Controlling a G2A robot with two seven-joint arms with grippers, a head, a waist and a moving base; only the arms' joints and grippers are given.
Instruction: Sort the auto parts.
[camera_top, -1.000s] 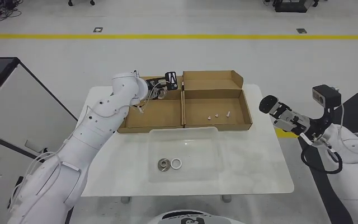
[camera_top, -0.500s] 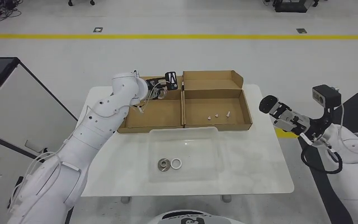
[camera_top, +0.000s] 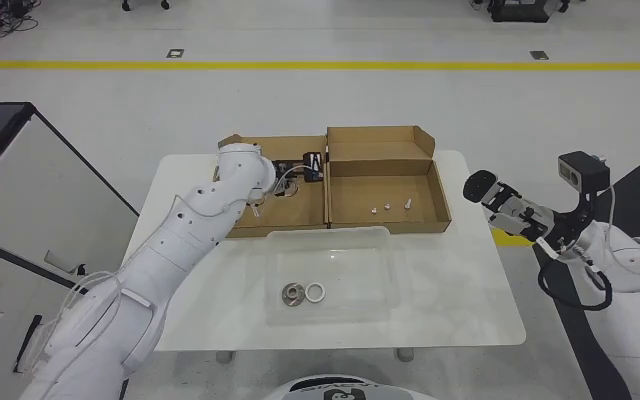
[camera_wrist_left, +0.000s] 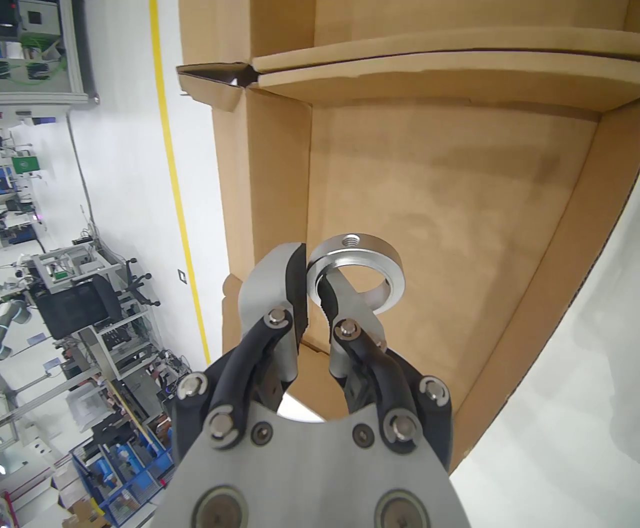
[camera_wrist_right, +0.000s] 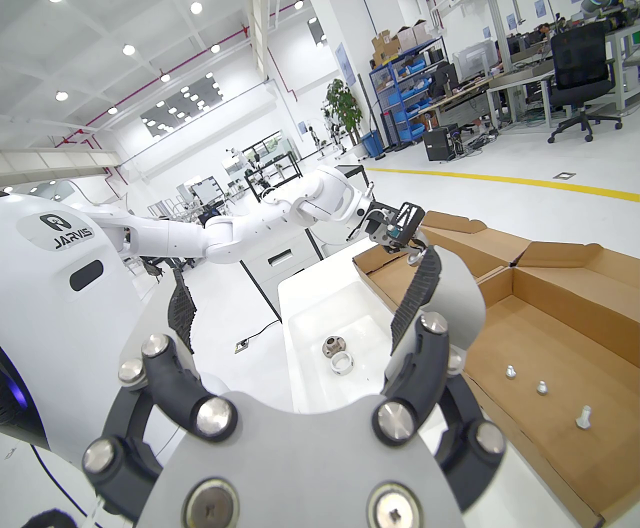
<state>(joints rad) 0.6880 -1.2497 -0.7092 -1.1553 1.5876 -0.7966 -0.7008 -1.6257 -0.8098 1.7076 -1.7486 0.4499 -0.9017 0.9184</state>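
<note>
One metal ring (camera_wrist_left: 367, 251) is pinched by its wall in the left gripper (camera_wrist_left: 311, 280), with the cardboard box (camera_wrist_left: 450, 200) floor straight beyond it.

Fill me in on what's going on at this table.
The robot is sorting auto parts. Its left gripper pinches the wall of a metal ring, one finger inside it and one outside, over the floor of the left cardboard box. Three bolts lie in the right cardboard box. A metal hub and a white ring wait in the clear bin. The right gripper is open and empty, off the table's side.
</note>
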